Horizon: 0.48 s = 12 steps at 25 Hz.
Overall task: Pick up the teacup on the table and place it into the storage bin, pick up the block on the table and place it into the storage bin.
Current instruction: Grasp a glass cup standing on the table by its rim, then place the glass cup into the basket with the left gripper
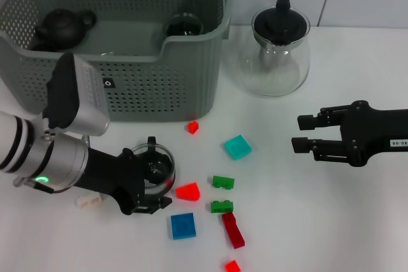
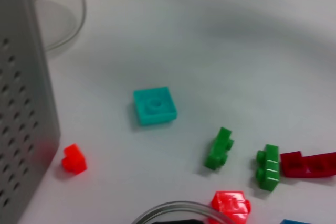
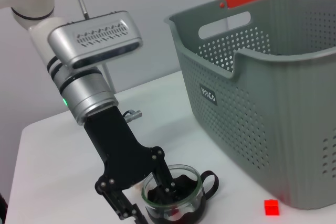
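The teacup (image 1: 137,157), clear glass with a black handle, stands on the table in front of the grey-green storage bin (image 1: 191,36). My left gripper (image 1: 155,188) straddles its near wall, one finger inside and one just outside the glass, as the right wrist view shows for the teacup (image 3: 191,174) and gripper (image 3: 147,200). Several blocks lie to the right of the cup: a red one (image 1: 187,190) closest, a teal one (image 1: 237,147), a blue one (image 1: 183,225) and two green ones (image 1: 223,182). My right gripper (image 1: 303,132) hovers open and empty at the right.
A clear glass teapot (image 1: 280,46) with a black lid stands right of the bin. Inside the bin are a dark teapot (image 1: 64,27) and a cup (image 1: 183,25). A small red block (image 1: 192,127) lies by the bin's front wall, and a white piece (image 1: 89,200) lies under my left arm.
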Each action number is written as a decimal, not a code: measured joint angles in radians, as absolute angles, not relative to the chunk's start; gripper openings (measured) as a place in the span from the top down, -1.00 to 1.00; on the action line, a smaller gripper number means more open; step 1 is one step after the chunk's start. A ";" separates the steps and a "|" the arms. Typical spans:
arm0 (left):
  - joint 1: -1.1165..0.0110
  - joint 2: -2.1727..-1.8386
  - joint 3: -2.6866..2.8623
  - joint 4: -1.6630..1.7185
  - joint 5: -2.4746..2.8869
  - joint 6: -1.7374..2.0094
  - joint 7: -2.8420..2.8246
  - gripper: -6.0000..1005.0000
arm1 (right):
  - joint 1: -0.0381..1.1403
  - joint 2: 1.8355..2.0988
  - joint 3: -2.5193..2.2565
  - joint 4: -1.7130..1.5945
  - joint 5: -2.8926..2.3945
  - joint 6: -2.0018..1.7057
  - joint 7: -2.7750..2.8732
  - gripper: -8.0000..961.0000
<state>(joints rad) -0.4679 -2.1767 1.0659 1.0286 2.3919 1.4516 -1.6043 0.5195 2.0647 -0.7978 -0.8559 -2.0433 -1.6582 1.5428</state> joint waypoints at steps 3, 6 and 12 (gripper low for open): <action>-0.471 -2.175 1.072 1.035 2.401 1.440 -1.647 0.04 | 0.520 2.065 -0.793 -0.855 -2.043 -1.658 1.542 -0.09; -0.471 -2.174 1.076 1.041 2.406 1.442 -1.650 0.14 | 0.524 2.065 -0.792 -0.849 -2.043 -1.658 1.539 -0.09; -0.471 -2.172 1.065 1.064 2.400 1.493 -1.649 0.72 | 0.528 2.062 -0.790 -0.837 -2.043 -1.658 1.534 -0.09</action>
<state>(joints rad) -0.4712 -2.1724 1.0652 1.0640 2.4000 1.4931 -1.6489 0.5278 2.0622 -0.7900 -0.8375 -2.0433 -1.6582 1.5344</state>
